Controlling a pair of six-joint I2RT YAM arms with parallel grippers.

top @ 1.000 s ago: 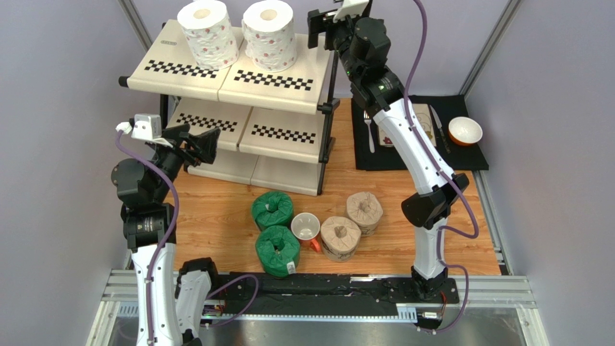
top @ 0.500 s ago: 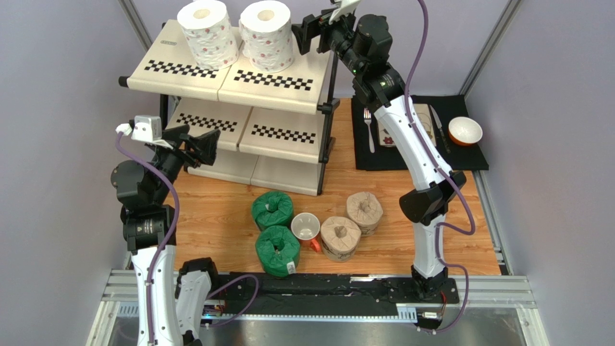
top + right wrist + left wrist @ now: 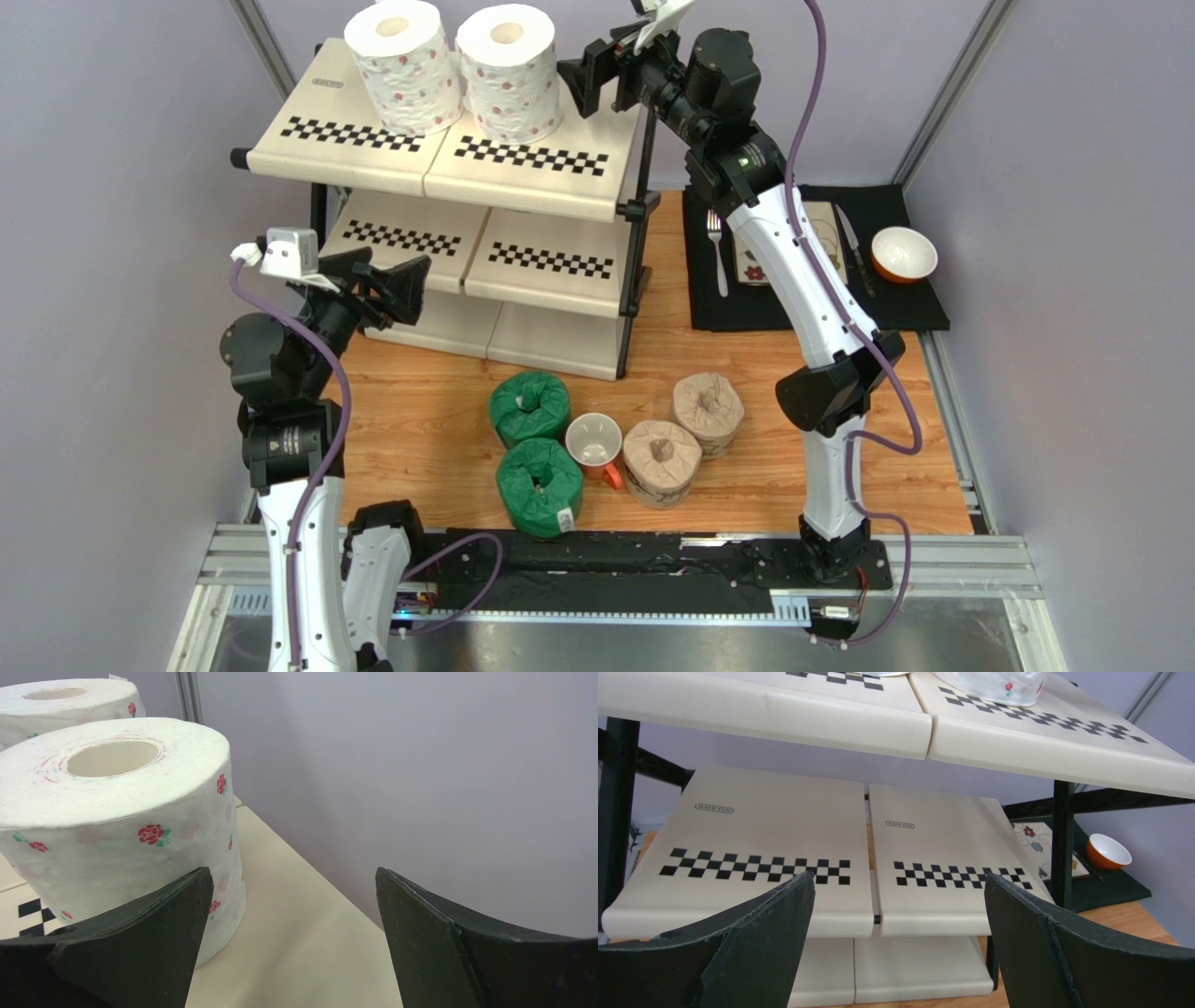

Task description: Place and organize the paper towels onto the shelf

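Note:
Two white floral paper towels (image 3: 404, 63) (image 3: 508, 70) stand side by side on the top tier of the shelf (image 3: 421, 154). My right gripper (image 3: 578, 77) is open and empty just right of the right roll; in the right wrist view (image 3: 293, 871) its left finger overlaps the base of that roll (image 3: 119, 805). Two green rolls (image 3: 529, 406) (image 3: 539, 483) and two tan rolls (image 3: 661, 462) (image 3: 709, 410) lie on the wooden table. My left gripper (image 3: 400, 291) is open and empty in front of the middle tier (image 3: 773, 833).
A white mug with a red handle (image 3: 595, 443) stands between the green and tan rolls. A black placemat (image 3: 898, 301) at the back right holds cutlery and an orange bowl (image 3: 903, 254). Grey walls close in the left, right and back.
My right gripper has moved left along the top tier, and the right white roll has shifted a little left towards the other one. The left arm has barely moved.

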